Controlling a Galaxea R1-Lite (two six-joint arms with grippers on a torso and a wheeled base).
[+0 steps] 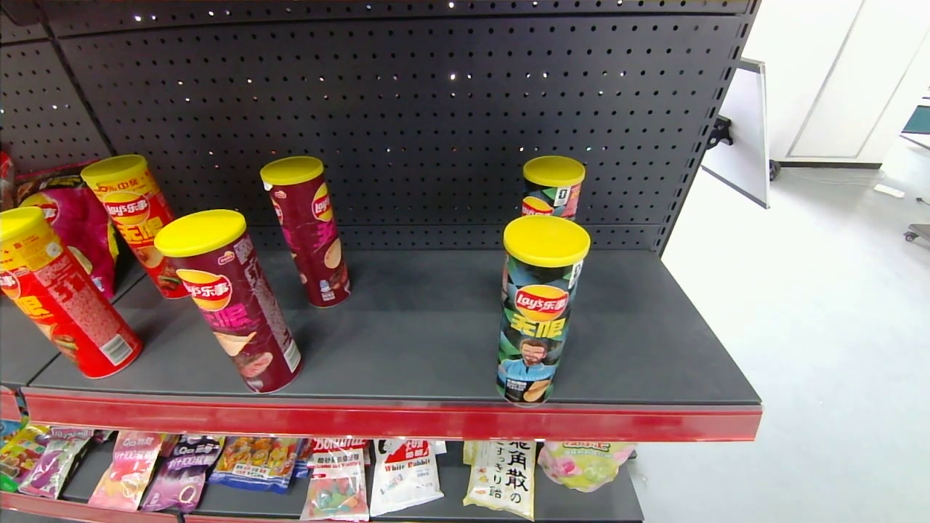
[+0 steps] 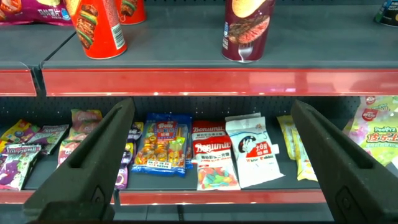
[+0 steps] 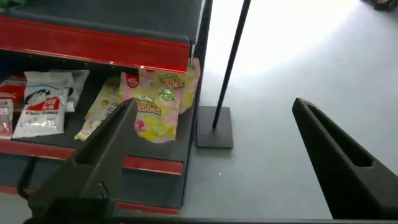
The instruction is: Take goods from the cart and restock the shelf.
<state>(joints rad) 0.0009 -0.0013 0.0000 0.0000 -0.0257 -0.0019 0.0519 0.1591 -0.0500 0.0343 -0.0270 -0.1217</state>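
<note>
The left pincer [image 2: 211, 104] is closest to its camera. Its two dark fingers [image 2: 93, 162] are spread wide with nothing between them, low in front of the shelf [image 1: 436, 319]. The right pincer [image 3: 214, 102] is just as wide open and empty, by the shelf's right end above grey floor [image 3: 311, 50].

Chip cans [image 1: 309, 232] with yellow lids stand on the top board: red cans [image 1: 58, 290] at the left, maroon cans [image 1: 232, 301] beside them, and dark patterned cans [image 1: 541, 319] at the right, one behind the other.

With both pincers empty, the step is probably fetching the next item. It would be best to grip a can round its middle, keep it upright, and set it in the bare stretch between the maroon and patterned cans, back from the red lip [image 1: 392, 423].

The head view gives that gap and the pegboard [image 1: 436, 109]. The left wrist view adds snack bags [image 2: 214, 158] on the lower shelf [image 2: 261, 198]. The right wrist view adds a thin black post [image 3: 229, 62] just beside the shelf end.
</note>
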